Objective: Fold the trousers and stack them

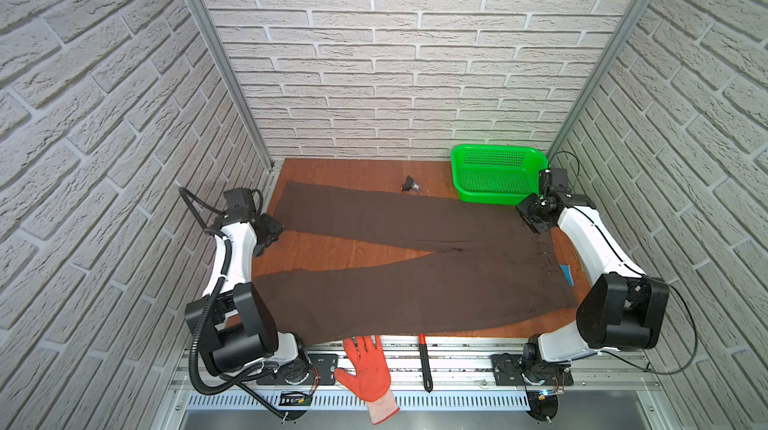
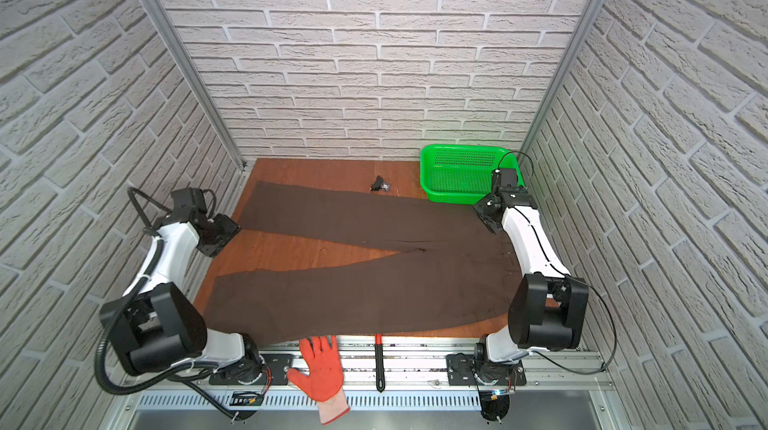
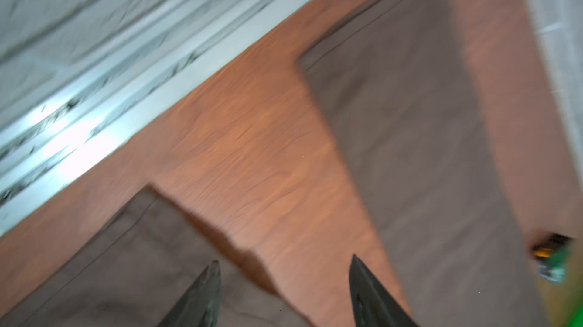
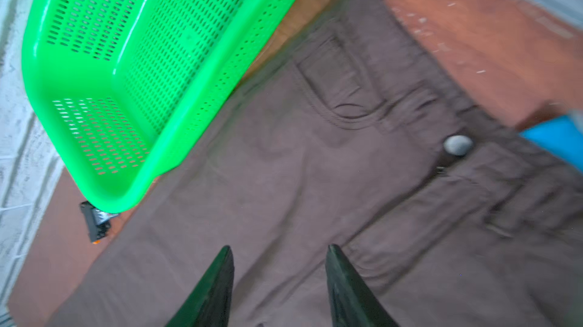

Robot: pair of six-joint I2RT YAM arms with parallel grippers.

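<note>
The dark brown trousers (image 1: pixel 415 286) lie flat on the wooden table (image 1: pixel 328 251) in both top views, with the legs spread in a V toward the left and the waistband at the right. My left gripper (image 1: pixel 269 235) hovers by the far leg's hem. In the left wrist view the left gripper (image 3: pixel 285 262) is open above the bare wood and the edge of a leg (image 3: pixel 410 139). My right gripper (image 1: pixel 534 218) hangs over the waist's far corner. In the right wrist view the right gripper (image 4: pixel 280 247) is open and empty above the cloth near the button (image 4: pixel 458 144).
A green basket (image 1: pixel 496 174) stands at the back right, touching the trousers' edge. A small black object (image 1: pixel 410 185) lies behind the far leg. An orange glove (image 1: pixel 368 370) and a red-handled tool (image 1: pixel 424 361) lie on the front rail. A blue scrap (image 1: pixel 566 274) shows beside the waistband.
</note>
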